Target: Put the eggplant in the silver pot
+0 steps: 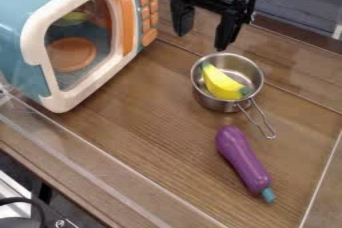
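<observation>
The purple eggplant [245,160] lies flat on the wooden table at the front right, its teal stem cap pointing toward the near right corner. The silver pot [227,81] stands just behind it, near the middle, with a yellow toy food [226,83] inside and its wire handle reaching toward the eggplant. My black gripper [203,22] hangs above the table behind the pot, open, with nothing between its fingers. It is well apart from the eggplant.
A toy microwave [74,34] in cream, blue and orange fills the left side, with an orange dish [70,52] seen through its door. A clear wall [319,187] runs along the front and right edges of the table.
</observation>
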Controlling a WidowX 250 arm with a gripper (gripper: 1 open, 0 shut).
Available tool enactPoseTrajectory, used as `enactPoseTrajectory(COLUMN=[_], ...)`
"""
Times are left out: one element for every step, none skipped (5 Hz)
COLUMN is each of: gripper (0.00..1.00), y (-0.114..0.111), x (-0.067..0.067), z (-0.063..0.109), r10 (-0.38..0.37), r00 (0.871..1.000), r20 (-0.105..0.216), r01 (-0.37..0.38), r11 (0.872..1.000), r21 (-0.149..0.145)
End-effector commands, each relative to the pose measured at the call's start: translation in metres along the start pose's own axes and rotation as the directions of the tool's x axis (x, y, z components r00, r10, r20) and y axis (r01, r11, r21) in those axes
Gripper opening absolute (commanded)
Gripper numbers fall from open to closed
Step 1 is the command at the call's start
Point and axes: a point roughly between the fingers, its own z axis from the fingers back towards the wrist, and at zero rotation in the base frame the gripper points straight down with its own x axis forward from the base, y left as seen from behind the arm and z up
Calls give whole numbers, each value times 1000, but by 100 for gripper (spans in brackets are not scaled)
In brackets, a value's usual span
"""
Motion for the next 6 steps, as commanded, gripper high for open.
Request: enactPoseTrajectory(gripper=[100, 100, 100, 100, 100, 100], y=[-10, -20, -26, -28, -29, -31], x=[-20, -54, -69, -66, -63, -62], z=[-23, -37, -42, -34, -26, -22], r10=[71, 265, 437, 538, 625, 667], r00=[994, 958, 895, 838, 775, 739], r20=[-87, -114, -94, -91, -92, -93], r01=[-72, -269, -443, -545, -632, -674], r11=[997, 963, 894, 834, 769, 729], r21=[-6, -30, -66, -83, -102, -119])
